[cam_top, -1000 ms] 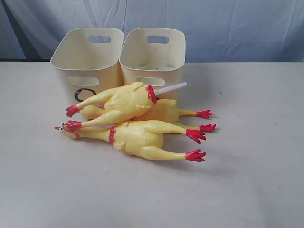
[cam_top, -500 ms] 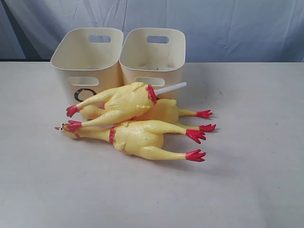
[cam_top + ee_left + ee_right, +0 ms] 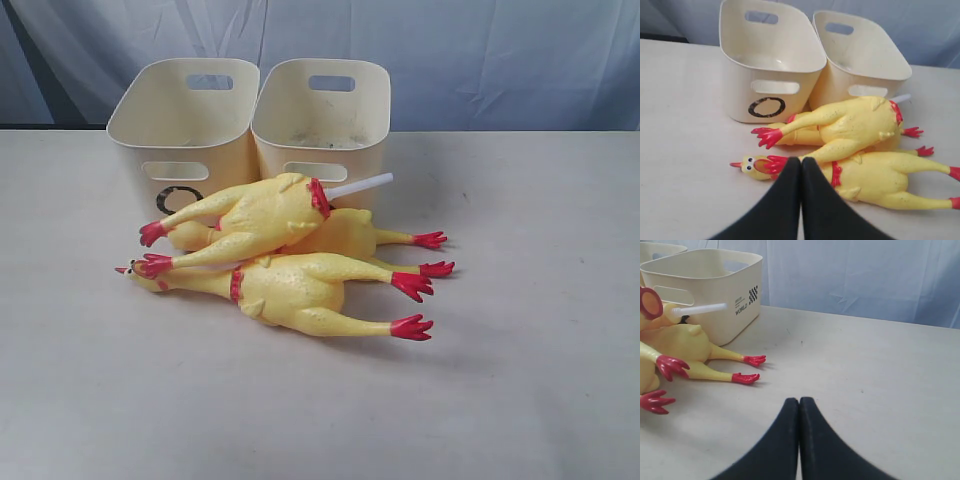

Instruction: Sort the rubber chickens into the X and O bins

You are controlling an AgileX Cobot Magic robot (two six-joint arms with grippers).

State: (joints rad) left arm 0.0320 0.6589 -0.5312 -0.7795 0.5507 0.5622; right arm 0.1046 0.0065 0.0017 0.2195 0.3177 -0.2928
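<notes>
Exterior view: three rubber chickens lie in one heap on the desk, hard against the fronts of two cream tubs. The O bin is on the left, its mark partly covered from here. Its neighbour, taken as the X bin, has its mark hidden by the heap. Both tubs look empty as far as they show, so nothing is sorted yet.

The headless chicken lies on top, across the other two, with its red feet to the left. A white tube pokes from its neck hole toward the X bin. The front chicken, head intact and pointing left, lies beneath it. The rear chicken is mostly hidden, close to the tubs.

Left gripper: jaws pressed together, empty, high and well away from the heap. Right gripper: jaws pressed together, empty, over bare desk, apart from the heap.

Step in hand, as I read it: the first pick.
- Take the top bird first; pulling a lower one would likely drag the pile.
- Spread the jaws before descending.
- Pinch a narrow part, such as a leg. The soft rubber should give, so close firmly.
- Lift straight up until it is clear of the others, and mind the tube near the tub wall.
- The headless one probably goes to X, though the rule is not stated.
</notes>
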